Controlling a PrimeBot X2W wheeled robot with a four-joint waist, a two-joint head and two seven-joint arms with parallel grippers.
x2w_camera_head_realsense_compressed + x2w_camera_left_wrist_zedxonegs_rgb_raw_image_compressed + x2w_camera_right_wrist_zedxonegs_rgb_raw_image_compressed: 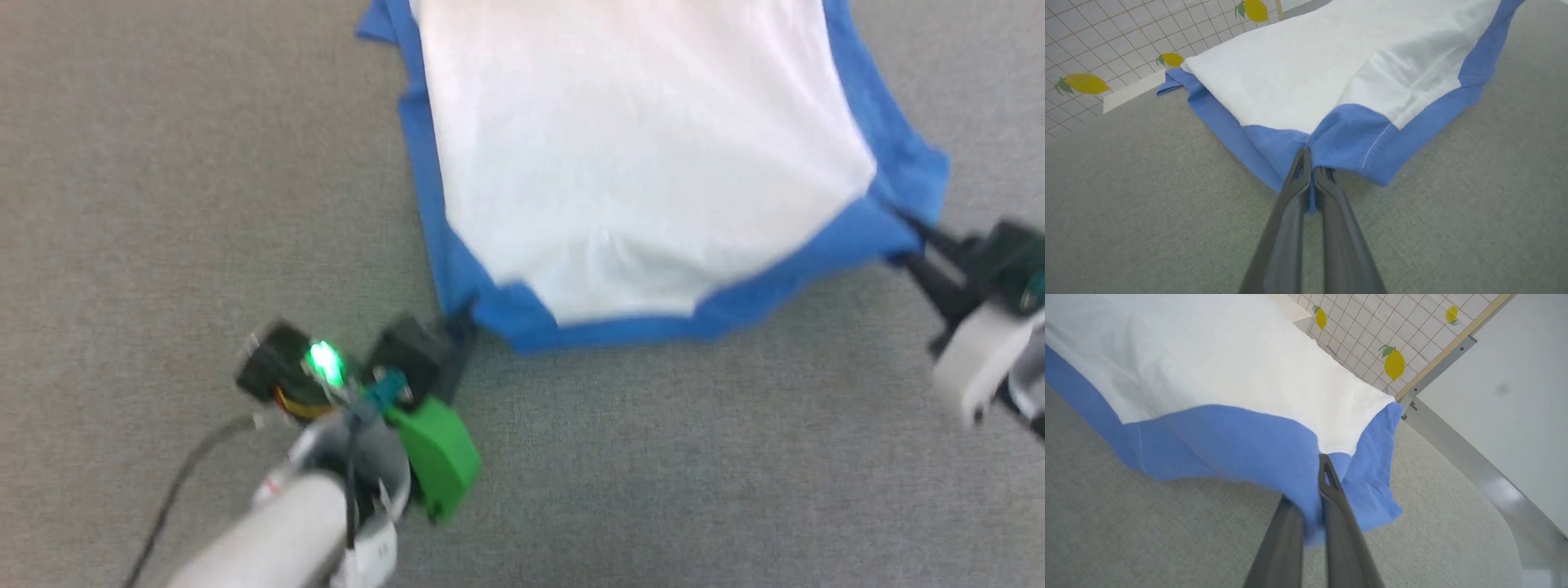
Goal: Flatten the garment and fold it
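The garment [645,163] is a T-shirt with a white body and bright blue edges, spread on the grey surface and stretched toward me. My left gripper [461,322] is shut on its near left blue corner; in the left wrist view the gripper [1310,163] pinches a fold of the garment [1298,77]. My right gripper [914,245] is shut on the near right blue corner. In the right wrist view, blue cloth of the garment [1229,445] bunches between the closed fingers of that gripper [1316,473]. The held edge is lifted a little off the surface.
Grey felt-like table surface [163,163] lies all around the garment. A tiled wall with yellow lemon prints [1084,83] stands beyond the far edge. A metal table rim [1474,465] and a pale wall [1527,396] show on the right side.
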